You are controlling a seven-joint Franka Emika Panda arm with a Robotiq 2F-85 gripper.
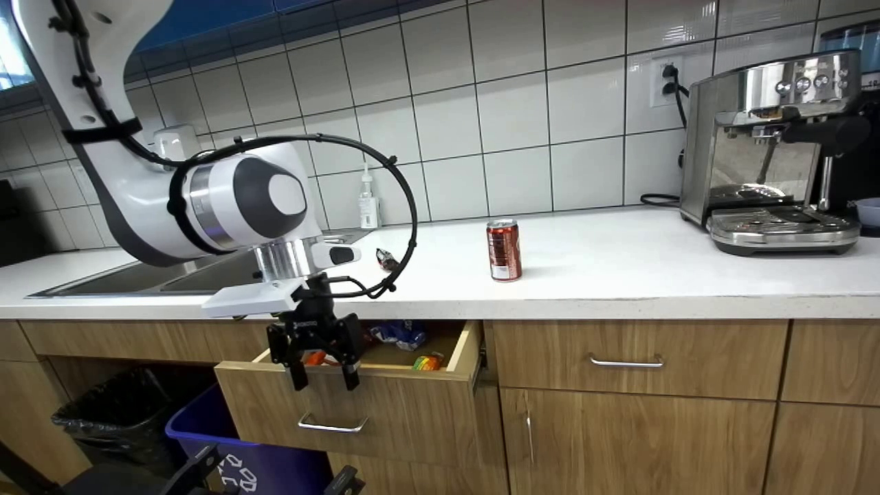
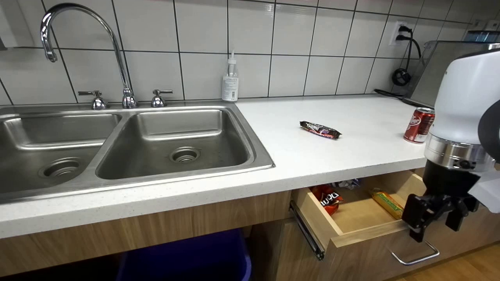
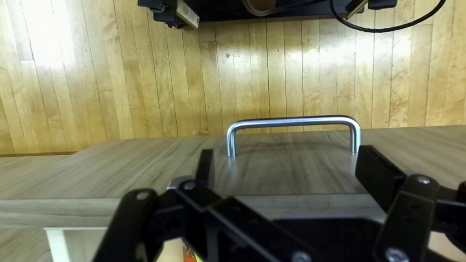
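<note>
My gripper (image 1: 325,381) is open and empty, pointing down at the front of an open wooden drawer (image 1: 412,419). In the wrist view, the fingers (image 3: 285,158) stand wide apart, with the drawer's silver handle (image 3: 293,122) beyond them; no contact with it shows. In the drawer lie a red snack bag (image 2: 328,199), a yellow wrapped bar (image 2: 387,203) and a blue and silver package (image 1: 402,333). On the white counter lie a dark wrapped bar (image 2: 320,129) and an upright red can (image 1: 504,249). The arm partly hides the drawer's inside.
A double steel sink (image 2: 258,156) with a faucet (image 2: 125,78) is set in the counter. A clear bottle (image 2: 230,84) stands behind it. A coffee machine (image 1: 701,151) stands along the counter. A blue bin (image 1: 275,464) and a black-lined bin (image 1: 117,419) stand below.
</note>
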